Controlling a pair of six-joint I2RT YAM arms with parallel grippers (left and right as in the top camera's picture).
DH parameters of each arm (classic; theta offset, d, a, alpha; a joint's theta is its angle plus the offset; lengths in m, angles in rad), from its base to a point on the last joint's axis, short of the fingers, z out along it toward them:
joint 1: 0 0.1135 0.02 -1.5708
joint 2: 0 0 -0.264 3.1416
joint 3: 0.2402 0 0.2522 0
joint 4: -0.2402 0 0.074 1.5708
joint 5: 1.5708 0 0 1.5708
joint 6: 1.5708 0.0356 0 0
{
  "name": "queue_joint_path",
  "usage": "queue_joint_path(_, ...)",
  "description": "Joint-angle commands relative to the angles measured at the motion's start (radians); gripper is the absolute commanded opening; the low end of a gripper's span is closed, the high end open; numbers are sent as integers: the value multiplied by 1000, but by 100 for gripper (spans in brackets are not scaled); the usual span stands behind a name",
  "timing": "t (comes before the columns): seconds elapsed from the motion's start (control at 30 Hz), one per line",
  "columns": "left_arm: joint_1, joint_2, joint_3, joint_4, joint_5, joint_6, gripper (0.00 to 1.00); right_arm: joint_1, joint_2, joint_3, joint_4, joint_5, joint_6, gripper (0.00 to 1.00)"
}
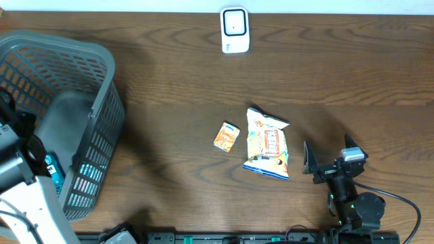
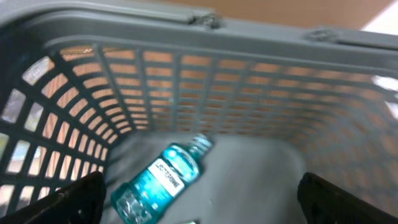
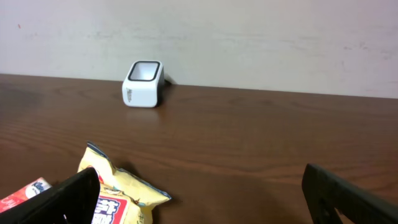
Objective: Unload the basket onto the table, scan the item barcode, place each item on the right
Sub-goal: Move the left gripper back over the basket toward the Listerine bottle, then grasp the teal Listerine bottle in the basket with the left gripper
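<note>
Scan not yet begun: left gripper (image 2: 206, 203) spread above mouthwash bottle (image 2: 160, 180) in basket (image 1: 102, 61); right gripper (image 3: 202, 196) spread, empty; scanner (image 1: 234, 30) unused.

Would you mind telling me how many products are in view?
3: an orange box and a snack bag mid-table, a mouthwash bottle inside the basket; more may be hidden.

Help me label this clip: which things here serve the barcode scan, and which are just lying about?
Job: white box-shaped barcode scanner; blue plastic mouthwash bottle under the open left fingers; grey plastic mesh basket holding it.
Lying about, seemingly: yellow crinkly snack bag; small orange carton.
</note>
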Motion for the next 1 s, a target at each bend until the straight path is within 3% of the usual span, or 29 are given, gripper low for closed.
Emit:
queue_joint_path(0.0, 53, 20, -140, 108, -10, 108, 99, 4, 0, -2, -5, 8, -11, 99)
queue_joint_path(0.17, 109, 20, -269, 210, 9, 254, 99, 4, 0, -2, -5, 8, -11, 99)
queue_joint_path(0.33, 201, 54, -337, 315, 265, 549, 98, 4, 0, -2, -5, 8, -11, 99)
queue_joint_path(0.4, 232, 96, -343, 315, 279, 600, 98, 4, 0, -2, -5, 8, -11, 99)
queue_joint_path(0.97, 283, 426, -343, 299, 358, 608, 98, 4, 0, -2, -5, 8, -11, 99)
